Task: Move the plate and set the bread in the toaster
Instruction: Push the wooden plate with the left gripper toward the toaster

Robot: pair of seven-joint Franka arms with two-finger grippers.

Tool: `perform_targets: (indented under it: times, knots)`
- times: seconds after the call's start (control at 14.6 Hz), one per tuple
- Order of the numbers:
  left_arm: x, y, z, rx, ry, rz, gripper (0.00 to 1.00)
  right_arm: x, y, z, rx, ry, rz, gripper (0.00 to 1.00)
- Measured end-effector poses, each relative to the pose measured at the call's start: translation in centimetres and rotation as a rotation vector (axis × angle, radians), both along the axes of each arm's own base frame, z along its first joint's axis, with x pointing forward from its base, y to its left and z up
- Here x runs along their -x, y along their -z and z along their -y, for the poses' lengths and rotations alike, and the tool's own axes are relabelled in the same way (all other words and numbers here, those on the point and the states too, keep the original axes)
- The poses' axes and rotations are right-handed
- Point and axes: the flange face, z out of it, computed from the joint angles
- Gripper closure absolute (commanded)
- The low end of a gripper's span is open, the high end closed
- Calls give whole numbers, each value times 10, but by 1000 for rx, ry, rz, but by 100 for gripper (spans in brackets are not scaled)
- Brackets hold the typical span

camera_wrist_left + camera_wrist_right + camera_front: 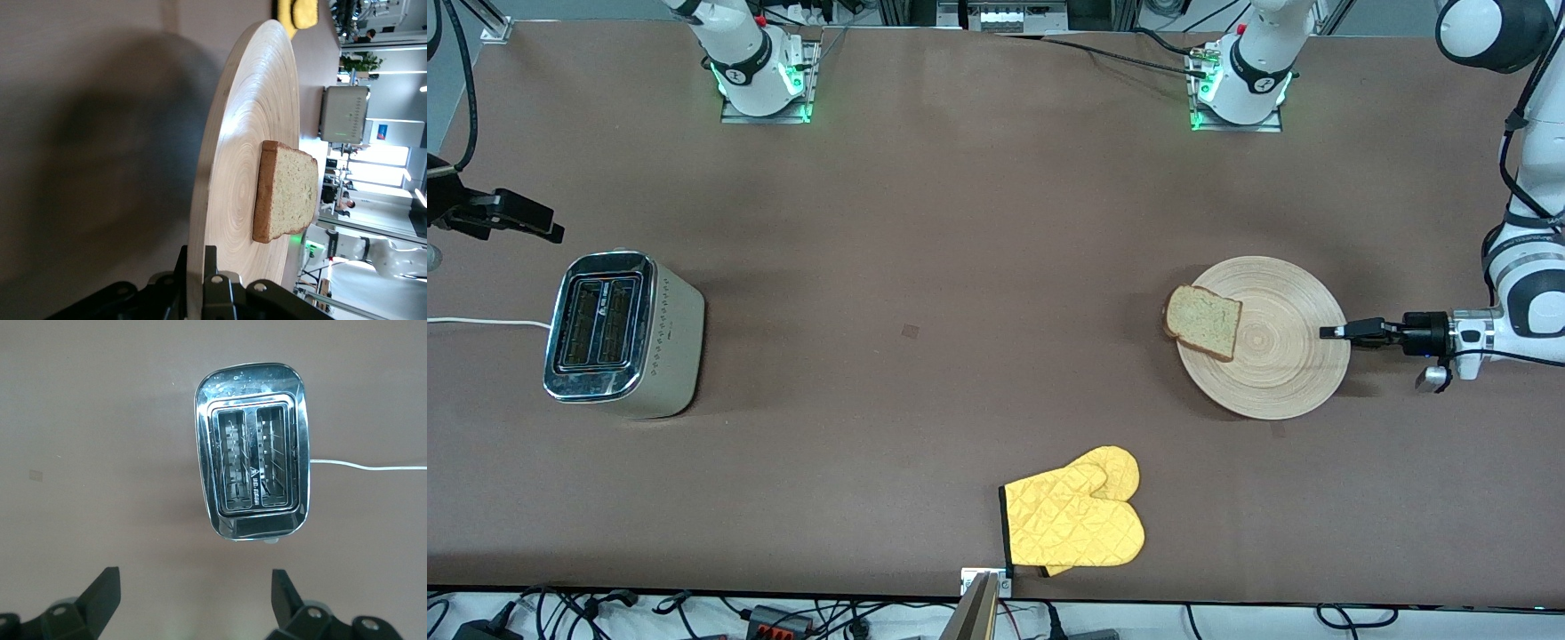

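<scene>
The round wooden plate is held up off the table toward the left arm's end. The bread lies on it at the rim that faces the toaster, slightly overhanging. My left gripper is shut on the plate's rim at the end away from the bread. In the left wrist view the rim sits between the fingers, with the bread flat on the plate. The toaster stands toward the right arm's end, slots empty. My right gripper is open and empty above the table near the toaster.
A yellow oven mitt lies near the table's front edge, nearer to the front camera than the plate. The toaster's white cord runs off the table's end. The arm bases stand along the table's back edge.
</scene>
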Motion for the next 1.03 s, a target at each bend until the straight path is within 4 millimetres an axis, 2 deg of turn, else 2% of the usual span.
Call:
perform_targets:
  times: [0.14, 0.21, 0.41, 0.62, 0.82, 1.03]
  knots:
    - [-17, -14, 31, 30, 35, 2, 99, 0, 0, 0, 0, 0, 0, 0]
    - [-25, -20, 53, 49, 58, 2, 99, 0, 0, 0, 0, 0, 0, 0]
    - [-50, -37, 142, 73, 105, -55, 99, 0, 0, 0, 0, 0, 0, 0]
    - [-68, -41, 238, 91, 91, -78, 99, 0, 0, 0, 0, 0, 0, 0]
    - [-70, -29, 325, 77, 34, -69, 99, 0, 0, 0, 0, 0, 0, 0]
    - [-54, -14, 405, 51, -41, -59, 99, 0, 0, 0, 0, 0, 0, 0]
